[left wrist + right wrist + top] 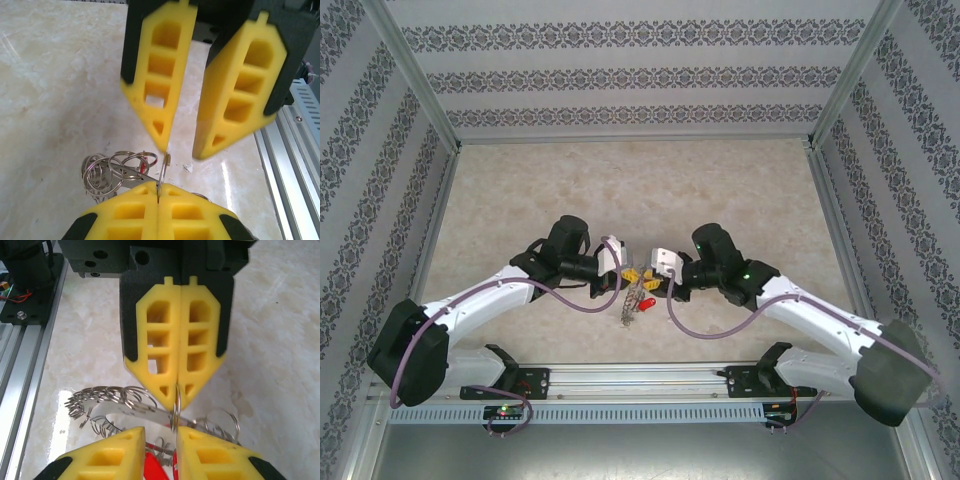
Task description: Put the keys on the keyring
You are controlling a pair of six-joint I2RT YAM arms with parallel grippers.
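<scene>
My left jaws clamped on keyring (145, 413) loop, edge-on between right jaws, those slightly parted. Red key (154, 467) nearest right side.

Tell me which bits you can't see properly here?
- Top view: the keys are too small to count, tucked between the arms.
- Right wrist view: a red key head is cut off by the bottom edge.
- Left wrist view: the left gripper hides the near part of the keyring.
</scene>
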